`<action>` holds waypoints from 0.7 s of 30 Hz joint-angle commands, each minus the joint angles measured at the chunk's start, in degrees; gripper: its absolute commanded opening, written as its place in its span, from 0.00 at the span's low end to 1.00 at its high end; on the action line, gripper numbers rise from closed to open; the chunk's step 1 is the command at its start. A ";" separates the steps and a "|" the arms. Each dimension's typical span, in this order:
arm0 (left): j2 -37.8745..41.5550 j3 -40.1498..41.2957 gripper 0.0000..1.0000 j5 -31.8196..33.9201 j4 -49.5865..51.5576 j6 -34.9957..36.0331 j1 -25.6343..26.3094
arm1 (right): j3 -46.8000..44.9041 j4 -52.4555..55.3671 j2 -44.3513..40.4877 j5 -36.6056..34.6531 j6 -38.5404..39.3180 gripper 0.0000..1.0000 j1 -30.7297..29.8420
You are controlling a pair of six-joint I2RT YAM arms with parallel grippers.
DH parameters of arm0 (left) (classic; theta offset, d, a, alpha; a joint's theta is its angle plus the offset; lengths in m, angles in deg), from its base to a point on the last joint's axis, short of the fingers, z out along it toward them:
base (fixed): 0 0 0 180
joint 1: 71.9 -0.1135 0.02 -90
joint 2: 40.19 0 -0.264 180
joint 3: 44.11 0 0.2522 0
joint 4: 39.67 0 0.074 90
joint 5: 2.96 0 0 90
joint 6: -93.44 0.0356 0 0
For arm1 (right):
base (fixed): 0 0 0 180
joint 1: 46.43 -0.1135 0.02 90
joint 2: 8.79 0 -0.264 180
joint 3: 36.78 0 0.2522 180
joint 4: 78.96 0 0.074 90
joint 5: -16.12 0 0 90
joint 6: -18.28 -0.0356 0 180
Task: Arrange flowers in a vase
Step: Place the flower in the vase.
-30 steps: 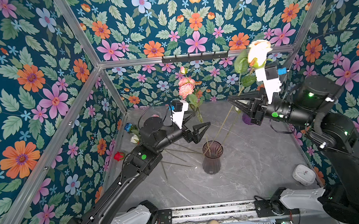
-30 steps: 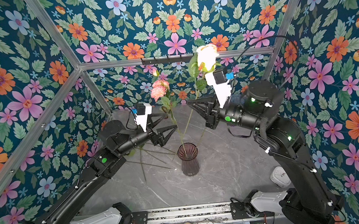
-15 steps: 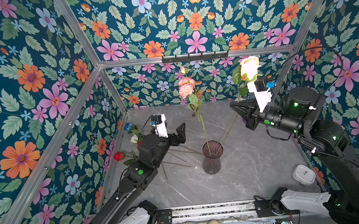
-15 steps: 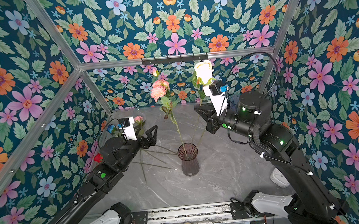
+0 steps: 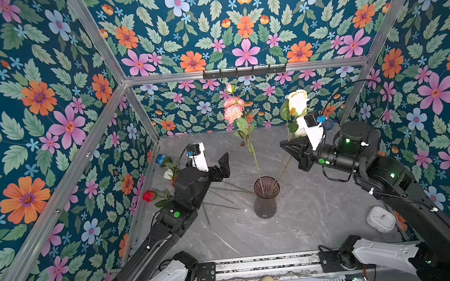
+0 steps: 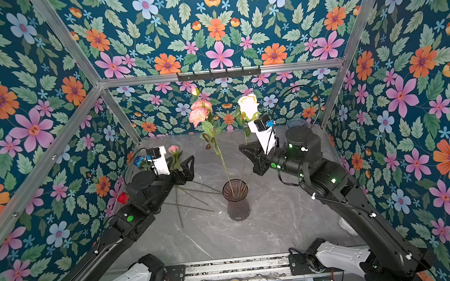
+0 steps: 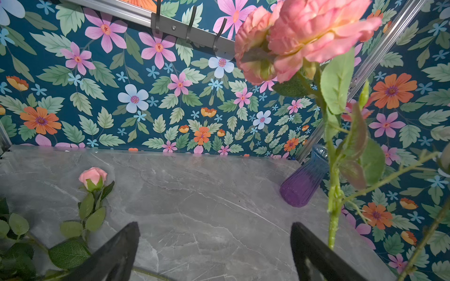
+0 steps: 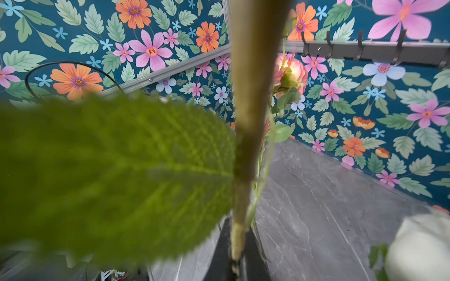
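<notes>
A dark ribbed vase [image 5: 266,198] [image 6: 236,201] stands mid-table with a frilly pink bloom [image 5: 233,110] [image 6: 199,112] [image 7: 304,36] upright in it. My right gripper [image 5: 285,145] [image 6: 244,148] [image 8: 237,262] is shut on the stem [image 8: 239,219] of a white rose [image 5: 297,101] [image 6: 248,105], whose lower end slants down to the vase mouth. My left gripper [image 5: 216,167] [image 6: 184,169] [image 7: 214,245] hangs open and empty, left of the pink bloom's stem. Loose flowers lie at the left: blue [image 5: 160,160], white [image 5: 168,174], red [image 5: 148,195] and pink [image 6: 173,149] [image 7: 93,177].
Bare stems [image 5: 223,194] of the loose flowers cross the table between the left arm and the vase. A purple-blue vase [image 7: 304,185] stands at the back right corner. A white rounded box [image 5: 381,219] lies front right. A hook rail [image 5: 244,71] runs along the back wall.
My left gripper has drawn back to the left, away from the pink bloom's stem, still open. My right gripper has carried the white rose lower and leftward, toward the vase.
</notes>
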 commanded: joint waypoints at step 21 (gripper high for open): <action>-9.51 -0.20 0.79 -13.03 8.79 -9.37 -15.66 | -6.87 2.62 -9.56 -4.92 0.94 0.96 -0.02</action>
